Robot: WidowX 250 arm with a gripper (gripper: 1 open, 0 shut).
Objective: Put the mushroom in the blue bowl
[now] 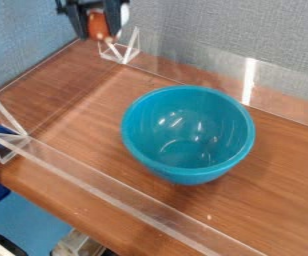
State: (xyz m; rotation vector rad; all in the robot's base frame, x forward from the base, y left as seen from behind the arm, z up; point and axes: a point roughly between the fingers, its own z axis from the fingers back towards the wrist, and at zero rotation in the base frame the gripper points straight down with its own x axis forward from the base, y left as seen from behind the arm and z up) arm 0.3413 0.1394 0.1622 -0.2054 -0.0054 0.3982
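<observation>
At the top left edge of the camera view my gripper (97, 30) hangs above the back corner of the table, partly cut off by the frame. It is shut on the mushroom (98, 19), of which only an orange-brown patch shows between the dark fingers. The blue bowl (186, 170) stands upright in the middle of the wooden table, well to the right of and in front of the gripper, with nothing inside it.
Clear acrylic walls fence the wooden table (77, 100): a long one along the front left (97, 190), one at the back with a triangular bracket (117, 48), and a pane at the right (270, 85). A blue-grey wall stands behind.
</observation>
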